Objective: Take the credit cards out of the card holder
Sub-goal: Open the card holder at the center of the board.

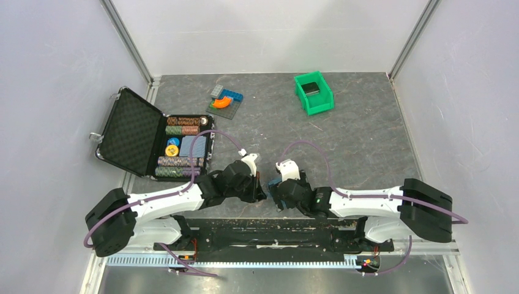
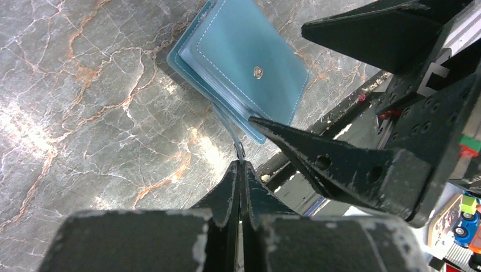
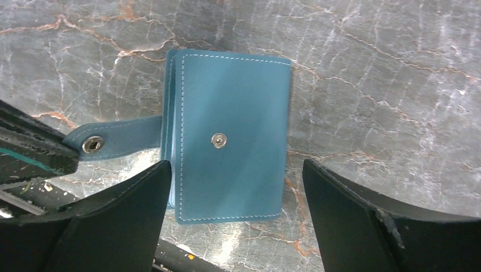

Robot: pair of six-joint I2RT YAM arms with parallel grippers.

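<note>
The card holder (image 3: 227,141) is a teal-blue wallet lying folded shut on the marble table, its snap stud facing up. It also shows in the left wrist view (image 2: 244,62), and only a sliver of it shows in the top view (image 1: 271,182). Its closure strap (image 3: 113,139) sticks out to the side, unsnapped. My left gripper (image 2: 241,163) is shut on the end of that strap. My right gripper (image 3: 235,165) is open, just above the wallet, with one finger on each side of it. No credit cards are in view.
A black foam-lined case (image 1: 131,131) holding poker chips (image 1: 180,147) lies open at the left. Toy blocks (image 1: 225,101) sit at the back centre. A green bin (image 1: 314,93) with something dark inside stands at the back right. The table's near edge and black rail (image 3: 176,258) lie close by the wallet.
</note>
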